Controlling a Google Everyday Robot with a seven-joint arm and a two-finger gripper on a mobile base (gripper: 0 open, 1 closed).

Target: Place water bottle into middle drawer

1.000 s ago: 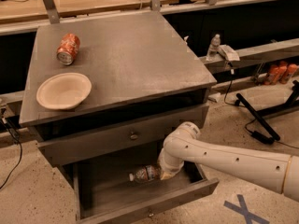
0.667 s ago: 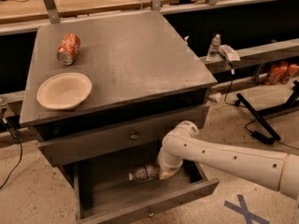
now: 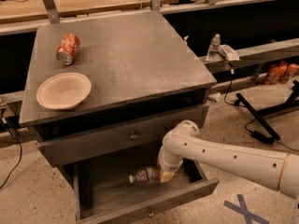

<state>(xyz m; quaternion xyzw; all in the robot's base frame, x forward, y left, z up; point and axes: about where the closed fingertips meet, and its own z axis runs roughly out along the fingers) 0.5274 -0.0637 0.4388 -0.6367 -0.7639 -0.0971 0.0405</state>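
In the camera view, the middle drawer [image 3: 154, 208] stood pulled well out from the cabinet, its low front panel near the bottom edge of the frame and its grey box open from above. The water bottle [image 3: 145, 175] lay on its side inside that drawer, along the floor of the box toward the right half, its white cap pointing to the left wall and its labelled body running right. The gripper [image 3: 167, 175] was down inside the drawer at the bottle's right end, touching it; whether it was clamped on the bottle or loose could not be told. The white arm [image 3: 224, 155] reached in from the right edge of the frame, crossing over the drawer's right wall and bending down just under the closed upper drawer [image 3: 93, 146], so there was little room between its elbow and that drawer's front. The left half of the open drawer held nothing visible. On the cabinet top [image 3: 135, 55], an orange can [image 3: 67, 49] lay near the back left corner and a bowl [image 3: 63, 90] sat by the left edge toward the front, the two near each other but apart. A small bottle [image 3: 213, 46] stood on a rail beyond the top's right edge. A blue cross [image 3: 243, 209] marked the floor by the drawer's right front corner.
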